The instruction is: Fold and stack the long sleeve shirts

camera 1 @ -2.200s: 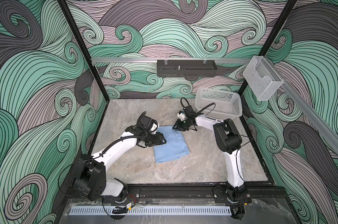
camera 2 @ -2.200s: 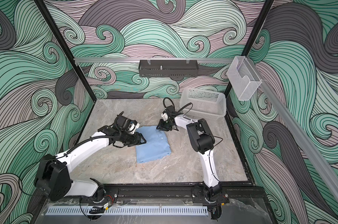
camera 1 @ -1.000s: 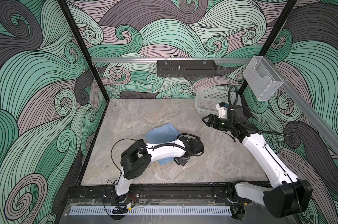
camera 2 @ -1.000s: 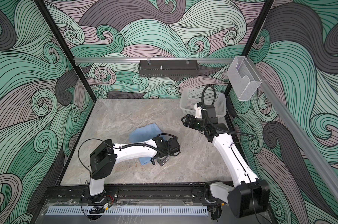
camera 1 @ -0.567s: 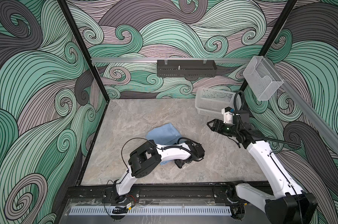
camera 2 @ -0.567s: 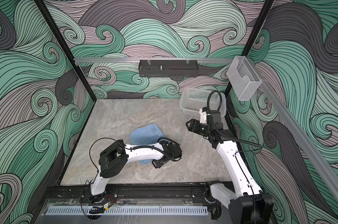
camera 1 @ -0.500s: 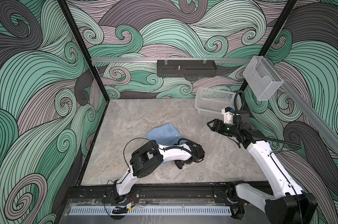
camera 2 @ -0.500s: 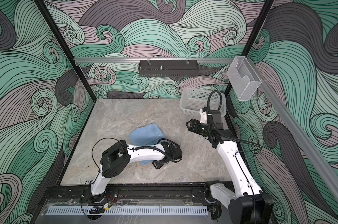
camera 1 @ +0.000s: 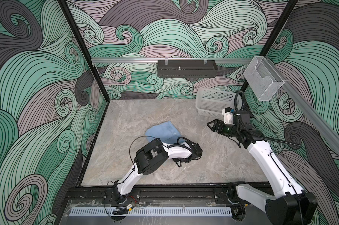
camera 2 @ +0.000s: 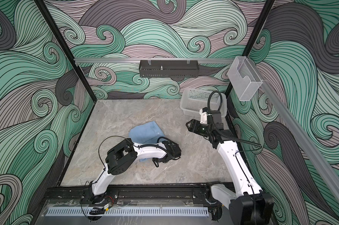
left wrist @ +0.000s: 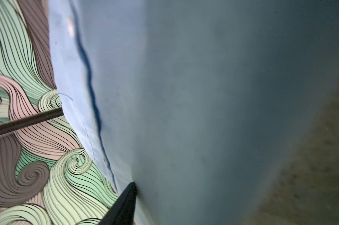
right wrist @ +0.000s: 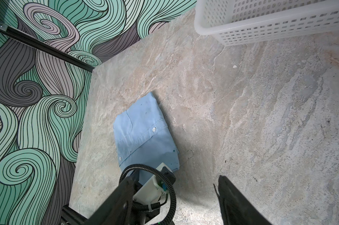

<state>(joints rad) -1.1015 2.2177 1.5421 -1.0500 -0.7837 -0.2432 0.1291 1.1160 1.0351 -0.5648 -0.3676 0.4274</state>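
The long sleeve shirt (camera 1: 162,131) (camera 2: 145,131) (right wrist: 143,134) is light blue and lies folded in a small rectangle mid-table. My left gripper (camera 1: 182,160) (camera 2: 161,158) is down at the shirt's near edge, under its own wrist. In the left wrist view blue cloth (left wrist: 184,97) fills the picture. One black finger (left wrist: 126,202) presses into it and the other finger is hidden, so I cannot tell the grip. My right gripper (camera 1: 210,124) (camera 2: 188,124) (right wrist: 176,181) hangs open and empty, right of the shirt and above the table.
A white perforated basket (camera 1: 213,103) (camera 2: 199,99) (right wrist: 262,23) stands at the back right corner, just behind the right arm. A clear plastic box (camera 1: 262,81) hangs on the right rail. A black tray (camera 1: 186,71) hangs on the back rail. Patterned walls close in three sides.
The left gripper has settled lower at the shirt's near edge and its elbow has swung right. The right arm drew back to the right a second ago and has since held still.
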